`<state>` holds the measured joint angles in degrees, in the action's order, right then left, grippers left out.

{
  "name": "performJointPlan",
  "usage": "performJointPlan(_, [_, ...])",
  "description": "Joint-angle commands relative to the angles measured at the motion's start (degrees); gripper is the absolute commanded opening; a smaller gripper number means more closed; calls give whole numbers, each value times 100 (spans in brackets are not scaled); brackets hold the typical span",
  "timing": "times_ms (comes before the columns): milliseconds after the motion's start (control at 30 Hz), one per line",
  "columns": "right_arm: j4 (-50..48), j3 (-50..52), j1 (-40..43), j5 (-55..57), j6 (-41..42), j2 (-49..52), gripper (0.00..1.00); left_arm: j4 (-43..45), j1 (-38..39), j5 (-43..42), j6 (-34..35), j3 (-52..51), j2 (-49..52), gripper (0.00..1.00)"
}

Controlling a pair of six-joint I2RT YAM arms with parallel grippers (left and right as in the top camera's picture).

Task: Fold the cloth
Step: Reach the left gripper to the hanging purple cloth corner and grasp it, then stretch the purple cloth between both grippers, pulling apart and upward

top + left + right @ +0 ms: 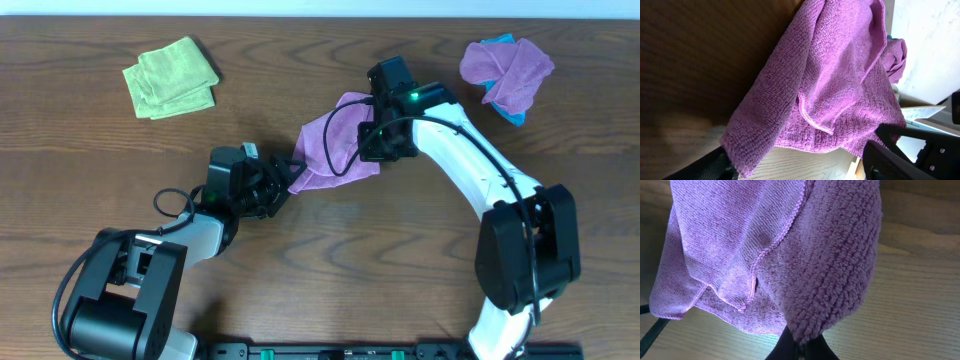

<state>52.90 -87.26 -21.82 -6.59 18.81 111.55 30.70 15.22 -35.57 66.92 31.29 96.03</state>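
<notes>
The purple cloth lies bunched at the middle of the table, with one part lifted. My right gripper is shut on a thick fold of its right side. The right wrist view shows the fingers pinched together on that fold. My left gripper is at the cloth's lower left corner. In the left wrist view its jaws are wide apart. The cloth's edge hangs between them and its corner touches the left finger.
A folded green cloth lies at the back left. A crumpled purple cloth on a blue one lies at the back right. The table is brown wood.
</notes>
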Motion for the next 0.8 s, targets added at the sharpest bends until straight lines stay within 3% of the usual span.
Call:
performJointPlan(0, [4, -37, 9, 35, -44, 0, 2, 26, 24, 4, -2, 66, 28, 75])
performJointPlan(100, [4, -37, 9, 37, -44, 0, 1, 20, 24, 46, -2, 66, 28, 60])
performJointPlan(167, [4, -37, 9, 37, -44, 0, 2, 20, 24, 74, 0, 66, 28, 41])
performJointPlan(267, [26, -37, 11, 37, -44, 0, 2, 37, 22, 85, 0, 66, 28, 20])
performJointPlan(433, [101, -37, 11, 236, -44, 0, 1, 603, -122, -4, 0, 66, 28, 11])
performJointPlan(467, [116, -37, 11, 256, -44, 0, 1, 750, -184, -35, 0, 66, 28, 6])
performJointPlan(767, [205, -37, 13, 256, -46, -2, 1, 1202, -778, -514, 129, 68, 24, 6])
